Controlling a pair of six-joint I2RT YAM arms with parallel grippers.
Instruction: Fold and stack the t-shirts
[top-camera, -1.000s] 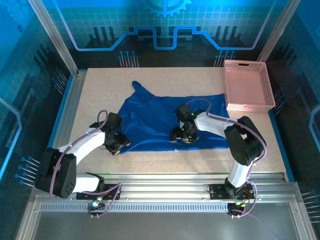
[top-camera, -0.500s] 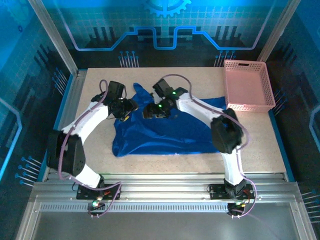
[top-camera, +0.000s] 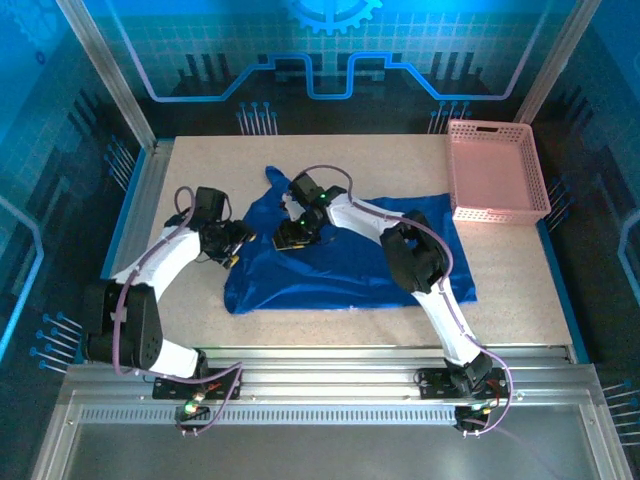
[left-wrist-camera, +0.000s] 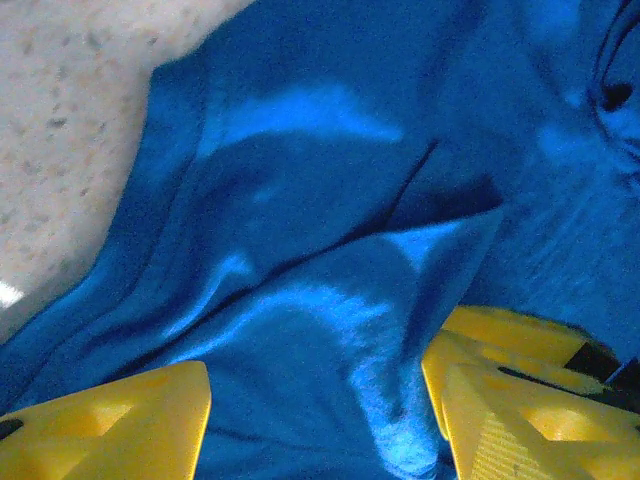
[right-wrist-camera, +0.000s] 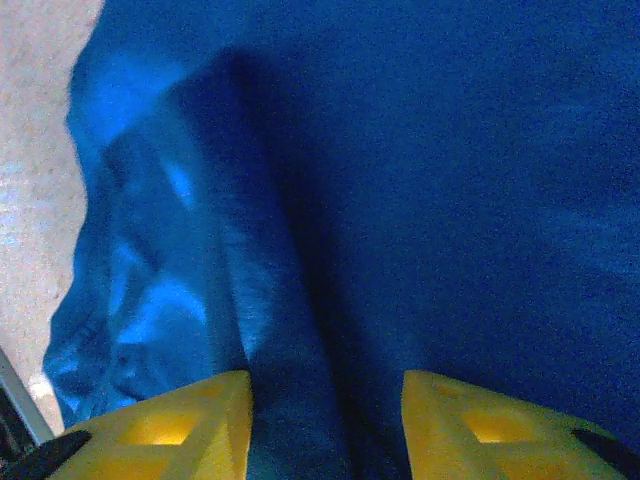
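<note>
Shifted far-left on the t-shirt (top-camera: 330, 275), the left hand (left-wrist-camera: 320, 400) and right hand (right-wrist-camera: 325, 400) stand parted astride folds; a shallow pinch may snag one layer only.

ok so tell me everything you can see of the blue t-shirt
The royal-blue t-shirt is soft, faintly shiny cloth, lying rumpled and part-spread on the speckled table, one sleeve pointing to the far side, creases bunched along its left edge. The left gripper and right gripper both sit over its left part, yellow fingers astride the fabric.
</note>
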